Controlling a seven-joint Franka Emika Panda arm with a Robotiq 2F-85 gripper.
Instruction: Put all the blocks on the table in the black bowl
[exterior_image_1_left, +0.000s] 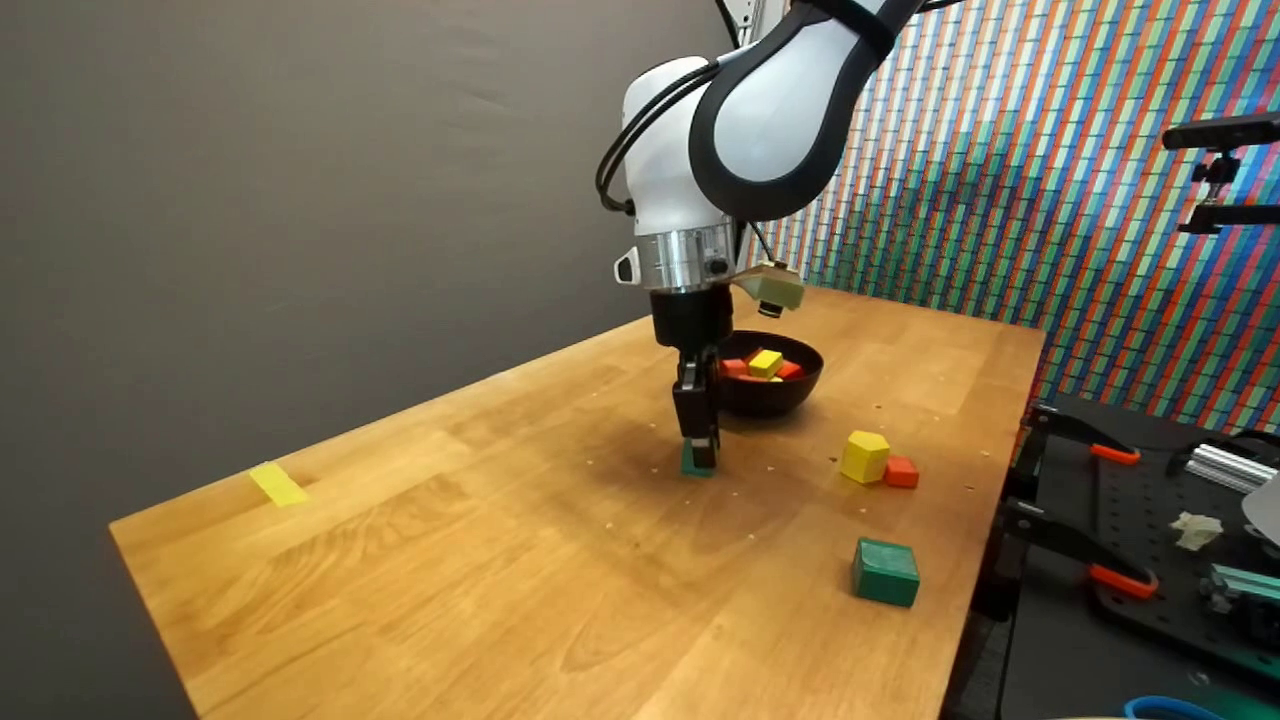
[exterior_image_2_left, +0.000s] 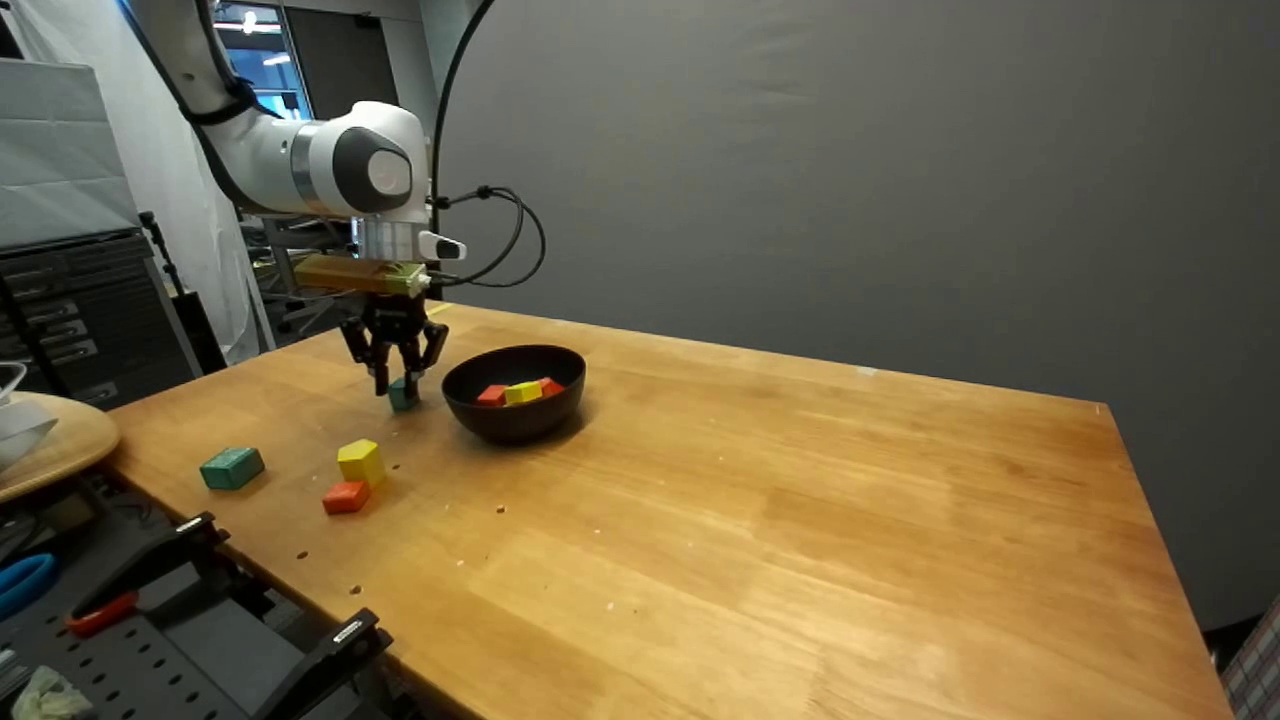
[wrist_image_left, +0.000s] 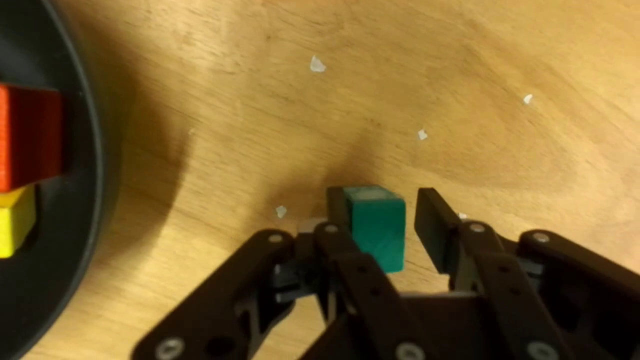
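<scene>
A small green block (wrist_image_left: 378, 235) stands on the table (exterior_image_1_left: 450, 580), between the fingers of my gripper (wrist_image_left: 382, 210). In the wrist view the left finger lies against the block or very close to it, while a gap separates it from the right finger; the jaws are open. The black bowl (exterior_image_2_left: 510, 425) is right beside the gripper and holds red blocks (exterior_image_1_left: 734, 368) and yellow blocks (exterior_image_1_left: 766, 363). Both exterior views show a yellow block (exterior_image_1_left: 865, 457) beside a red block (exterior_image_1_left: 901, 472), apart from the bowl. A larger green block (exterior_image_2_left: 232, 468) sits nearer the table's edge.
Black clamps with orange pads (exterior_image_1_left: 1125, 580) lie on a dark side surface along the table's edge. A round wooden board (exterior_image_2_left: 70, 445) adjoins the near corner. Yellow tape (exterior_image_1_left: 279, 484) is stuck at the far edge. The bowl's rim (wrist_image_left: 95, 125) rises close to the gripper.
</scene>
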